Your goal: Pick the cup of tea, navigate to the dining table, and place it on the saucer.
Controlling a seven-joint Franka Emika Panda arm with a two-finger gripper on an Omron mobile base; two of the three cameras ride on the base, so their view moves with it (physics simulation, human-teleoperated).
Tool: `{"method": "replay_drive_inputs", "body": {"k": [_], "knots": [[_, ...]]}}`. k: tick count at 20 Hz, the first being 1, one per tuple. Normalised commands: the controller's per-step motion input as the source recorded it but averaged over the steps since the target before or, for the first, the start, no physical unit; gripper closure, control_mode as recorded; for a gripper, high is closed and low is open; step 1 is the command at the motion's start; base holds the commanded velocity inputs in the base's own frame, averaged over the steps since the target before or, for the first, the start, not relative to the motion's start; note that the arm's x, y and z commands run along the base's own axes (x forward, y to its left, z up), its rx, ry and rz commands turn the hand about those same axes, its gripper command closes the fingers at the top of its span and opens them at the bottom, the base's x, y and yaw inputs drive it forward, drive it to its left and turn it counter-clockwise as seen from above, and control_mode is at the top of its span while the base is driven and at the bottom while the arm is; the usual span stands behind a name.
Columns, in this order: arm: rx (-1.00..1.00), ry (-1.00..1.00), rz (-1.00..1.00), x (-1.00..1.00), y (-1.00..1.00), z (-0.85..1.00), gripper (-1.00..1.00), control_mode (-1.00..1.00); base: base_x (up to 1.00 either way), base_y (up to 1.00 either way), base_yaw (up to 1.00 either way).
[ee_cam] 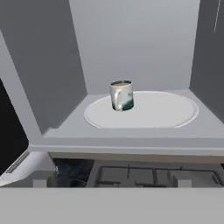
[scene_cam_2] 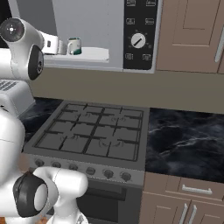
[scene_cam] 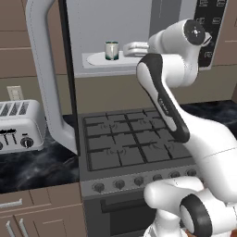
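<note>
The cup of tea (scene_cam: 111, 50) (scene_cam_2: 74, 46) (ee_cam: 121, 95), white with a teal-green band, stands upright on the large white microwave plate (ee_cam: 162, 111) inside the open microwave. Light brown liquid shows at its rim. My gripper (scene_cam: 126, 49) (scene_cam_2: 61, 46) hovers at the microwave's mouth, level with the cup and a short way in front of it, apart from it. It looks open with nothing between its fingers. The dining table and the saucer are out of view.
The microwave door (scene_cam: 44, 69) hangs open to the left. Its control panel (scene_cam_2: 139, 35) is on the right. Below lies a gas stove (scene_cam: 129, 139) (scene_cam_2: 92, 131), with a toaster (scene_cam: 18, 125) on the black marble counter (scene_cam_2: 188, 140) at the left.
</note>
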Motion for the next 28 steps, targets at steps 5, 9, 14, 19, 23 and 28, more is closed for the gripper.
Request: {"method": "replay_drive_inputs", "body": {"k": [5, 9, 14, 19, 23, 28], "knots": [[-0.09, 0.01, -0.02, 0.11, 0.0, -0.01, -1.0, -1.0, 0.0, 0.0, 0.0], [-0.09, 0.13, -0.02, 0.15, 0.0, -0.07, -1.0, -1.0, 0.0, 0.0, 0.0], [-0.04, 0.15, -0.04, 0.3, 0.0, -0.2, -1.0, -1.0, 0.0, 0.0, 0.0], [-0.01, 0.01, -0.03, 0.44, 0.06, -0.08, -1.0, -1.0, 0.0, 0.0, 0.0], [-0.03, 0.0, -0.02, 0.52, 0.21, -0.01, -1.0, -1.0, 0.0, 0.0, 0.0], [-0.04, 0.0, -0.04, 0.5, 0.29, -0.02, -1.0, -1.0, 0.0, 0.0, 0.0]]}}
